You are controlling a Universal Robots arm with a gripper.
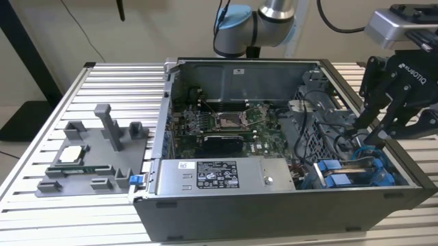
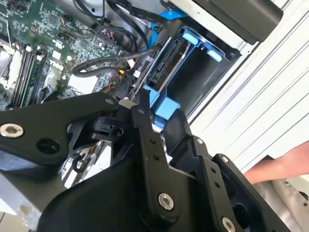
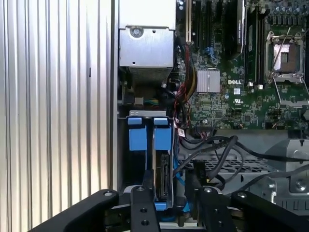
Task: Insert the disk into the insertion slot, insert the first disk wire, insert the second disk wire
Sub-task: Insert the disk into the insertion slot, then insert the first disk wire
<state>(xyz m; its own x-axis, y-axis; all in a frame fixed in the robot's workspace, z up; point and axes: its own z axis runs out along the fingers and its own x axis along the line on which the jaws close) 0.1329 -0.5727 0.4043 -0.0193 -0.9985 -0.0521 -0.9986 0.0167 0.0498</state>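
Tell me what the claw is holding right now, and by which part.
Nothing. The open claw hovers clear of the disk, which sits in the insertion slot.

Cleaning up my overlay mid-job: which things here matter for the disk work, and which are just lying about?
Job:
gripper
disk
insertion slot
cables beside the slot

Lying about:
power-supply box
processor socket
grey parts fixture outside the case
a person's hand
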